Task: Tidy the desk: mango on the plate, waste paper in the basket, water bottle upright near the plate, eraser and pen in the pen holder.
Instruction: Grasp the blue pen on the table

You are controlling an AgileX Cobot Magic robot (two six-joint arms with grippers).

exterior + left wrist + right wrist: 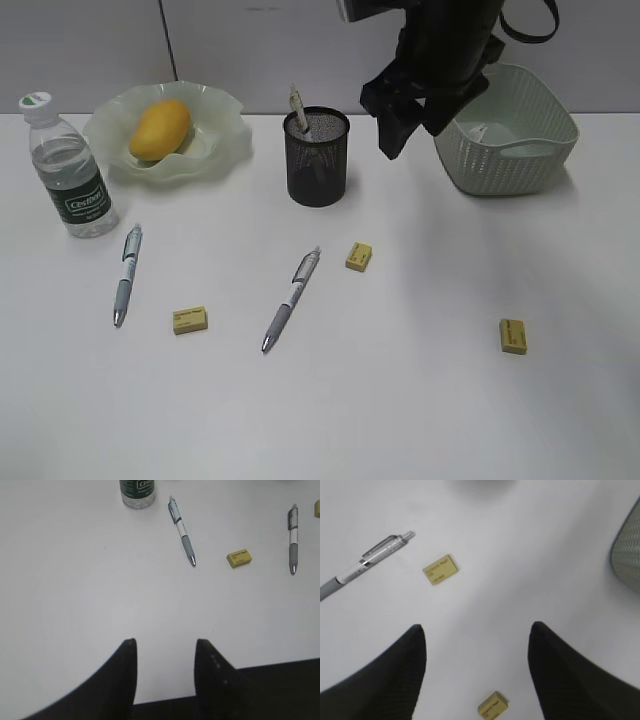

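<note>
On the white counter (400, 400) lay three small yellow erasers (189, 320) and two grey-and-white pens (126, 273) — a third pen stood in the one black wire-mesh pen holder (317, 157). One yellow-orange mango (160, 129) sat on the wavy pale-green plate (220, 140); one clear green-labelled water bottle (68, 167) stood upright beside it. The pale-green woven basket (510, 135) held white paper. The left tool (165, 672) and right tool (477, 662) stood open, empty.

On the plain white desk (420, 400): three small yellow rectangular erasers (189, 320), two loose grey-and-white click pens (292, 299), one clear plastic water bottle (68, 168), one yellow-orange mango (160, 129).
</note>
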